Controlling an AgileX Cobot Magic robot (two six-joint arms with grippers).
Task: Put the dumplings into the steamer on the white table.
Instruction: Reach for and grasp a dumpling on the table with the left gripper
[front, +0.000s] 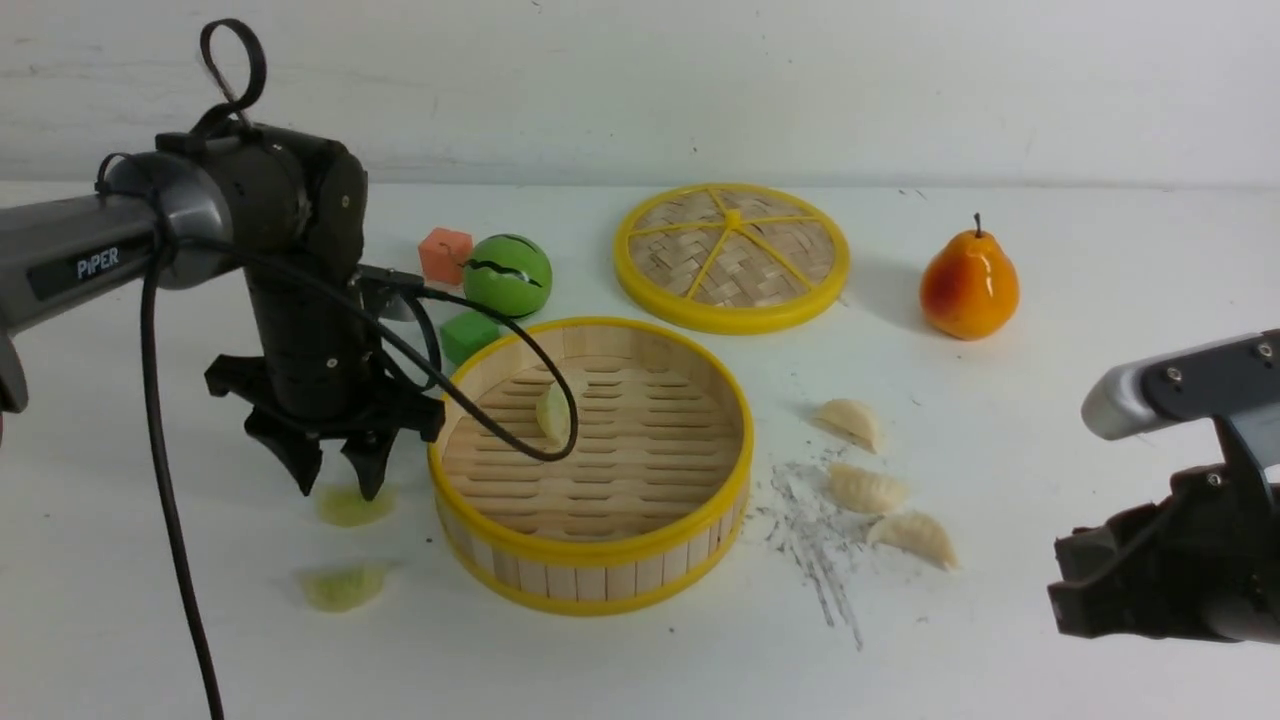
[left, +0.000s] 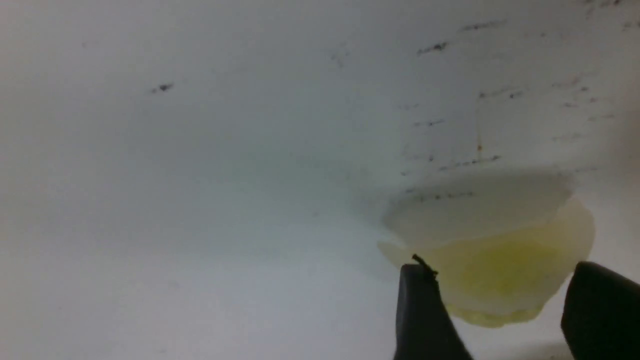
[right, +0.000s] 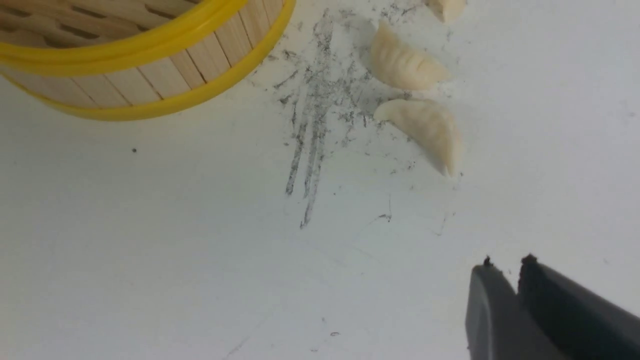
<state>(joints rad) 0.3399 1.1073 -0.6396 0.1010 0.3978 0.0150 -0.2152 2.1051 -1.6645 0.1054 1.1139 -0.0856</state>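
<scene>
The steamer (front: 600, 555) stands mid-table on the white table (front: 640, 670) with one pale green dumpling (front: 553, 413) lying inside. My left gripper (front: 338, 488) hangs open just left of it. Its fingers straddle a second green dumpling (front: 352, 506) on the table without squeezing it; in the left wrist view that dumpling (left: 490, 225) lies between the black fingertips (left: 417, 300). A third green dumpling (front: 343, 587) lies nearer the front. Three cream dumplings (front: 848, 420) (front: 866, 488) (front: 915, 537) lie right of the steamer. My right gripper (right: 505, 262) is slightly open and empty, over bare table.
The flat woven lid (front: 732, 255) lies behind the steamer, with a pear (front: 968, 285) to its right. A green ball (front: 507, 275), an orange cube (front: 445, 253) and a green cube (front: 468, 335) sit behind my left gripper. A black cable (front: 545, 440) droops over the steamer's rim.
</scene>
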